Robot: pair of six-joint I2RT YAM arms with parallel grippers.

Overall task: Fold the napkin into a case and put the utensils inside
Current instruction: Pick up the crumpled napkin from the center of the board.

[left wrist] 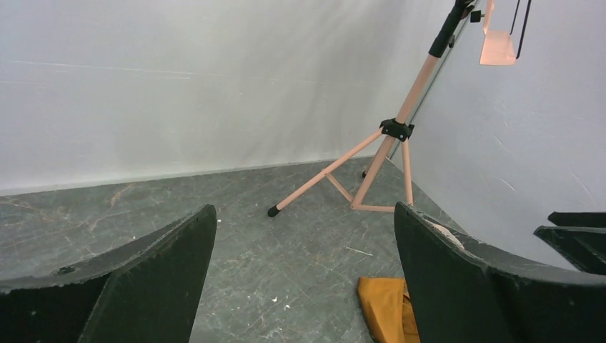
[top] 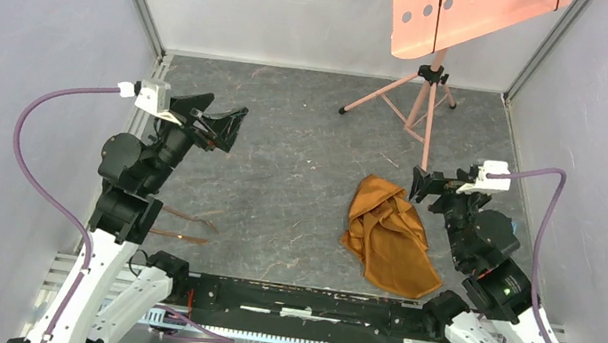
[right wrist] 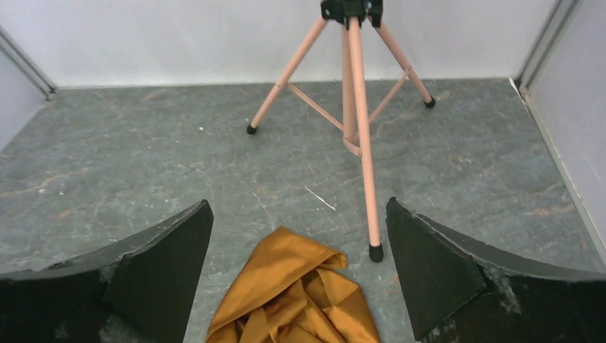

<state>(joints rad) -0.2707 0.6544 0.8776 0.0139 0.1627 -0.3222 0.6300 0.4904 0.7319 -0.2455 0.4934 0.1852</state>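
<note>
- The napkin (top: 390, 237) lies as a crumpled orange-brown heap on the grey table (top: 298, 189), at about 4 o'clock from the table's middle in the top view. It is not spread flat and shows no deliberate fold.
- The utensils (top: 185, 225), slender copper-brown pieces, lie at about 8 o'clock, close beside the left arm and well apart from the cloth. How many there are is too fine to tell.
- The left gripper (left wrist: 304, 214) is raised above the table with its jaws spread wide, holding nothing. It looks toward the pink tripod (top: 417, 107), which stands at about 1 o'clock.
- The right gripper (right wrist: 299, 214) is also spread wide and empty. It hovers just at 12 o'clock of the heap, whose top edge shows between its fingers in the wrist view.
- My judgement is that the task is at its very start: no case exists and nothing has been tucked in.
- The next move probably calls for the right claw to drop onto an edge or corner of the cloth and draw it out flat, with the left helping. The slippery, bunched fabric makes picking up a single layer the hard part.
</note>
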